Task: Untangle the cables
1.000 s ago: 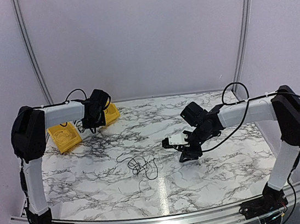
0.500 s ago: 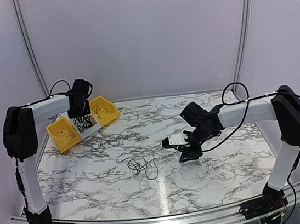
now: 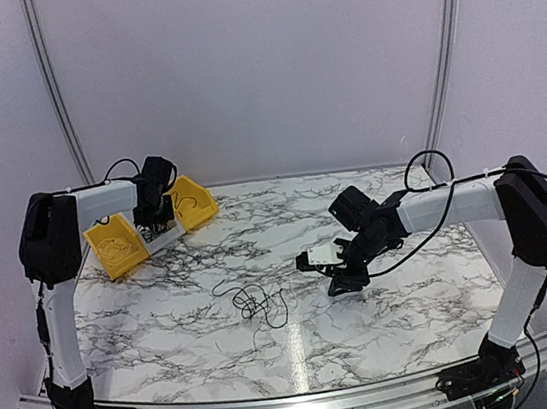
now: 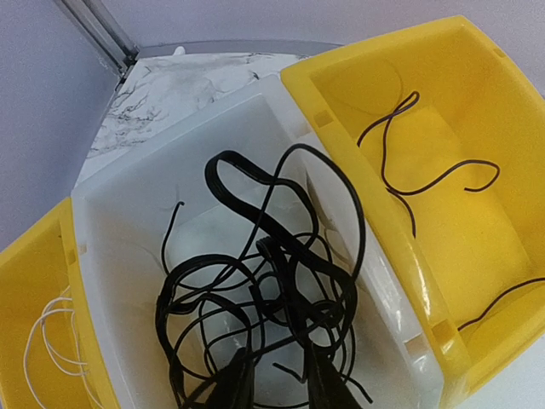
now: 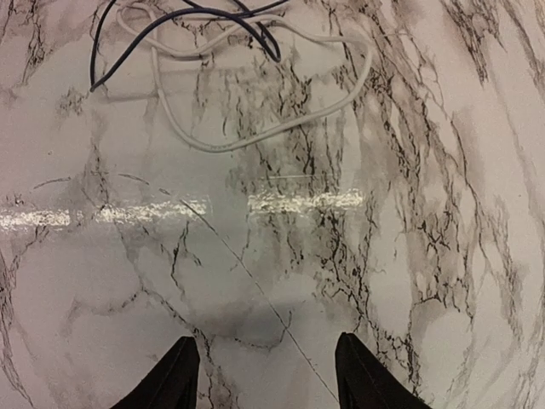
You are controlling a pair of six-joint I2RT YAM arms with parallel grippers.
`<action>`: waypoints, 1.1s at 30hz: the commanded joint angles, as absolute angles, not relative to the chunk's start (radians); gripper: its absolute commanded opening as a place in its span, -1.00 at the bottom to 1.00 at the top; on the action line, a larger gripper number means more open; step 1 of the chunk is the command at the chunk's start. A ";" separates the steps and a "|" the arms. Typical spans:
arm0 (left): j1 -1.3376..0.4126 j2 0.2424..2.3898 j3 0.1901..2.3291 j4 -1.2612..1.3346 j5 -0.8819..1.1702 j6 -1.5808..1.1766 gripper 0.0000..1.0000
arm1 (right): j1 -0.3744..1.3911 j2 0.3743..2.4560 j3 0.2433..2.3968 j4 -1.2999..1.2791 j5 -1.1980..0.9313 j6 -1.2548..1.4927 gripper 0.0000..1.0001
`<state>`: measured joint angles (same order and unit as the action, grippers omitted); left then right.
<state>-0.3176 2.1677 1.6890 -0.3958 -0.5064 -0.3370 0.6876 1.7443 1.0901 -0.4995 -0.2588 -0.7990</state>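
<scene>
- The cables (image 3: 256, 301), a loose knot of thin dark and white strands, are seen in the middle of the table (image 3: 419, 316), well apart from all 4 edges. The knot is stretched roughly left to right, with 1 tail curling out on its left side.
- The right gripper (image 3: 344, 282) is pictured just right of the knot, held low over the marble. Its 2 fingers are spread wide with nothing between them, and in its wrist view the strands lie ahead and to the left.
- The left gripper (image 4: 277, 382) is held well apart, over the white bin (image 4: 128, 213) at the far left corner. Its fingers are slightly parted above a black cable (image 4: 255, 281) heaped inside, and no strand is seen pinched.
- The right arm is judged the nearer, so a short reach leftward is called for.
- Bare marble is shown on every side of the knot, and room for pulling is judged ample.
</scene>
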 commanded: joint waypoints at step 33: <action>-0.445 1.912 1.469 -0.422 -0.534 -0.335 -0.23 | 0.699 1.801 1.134 -0.504 -0.248 -0.786 0.10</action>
<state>-0.4568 1.8740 1.4410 -0.3790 -0.4412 -0.3225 0.6884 1.7824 1.0973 -0.5011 -0.2348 -0.7948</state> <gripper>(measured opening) 0.399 0.550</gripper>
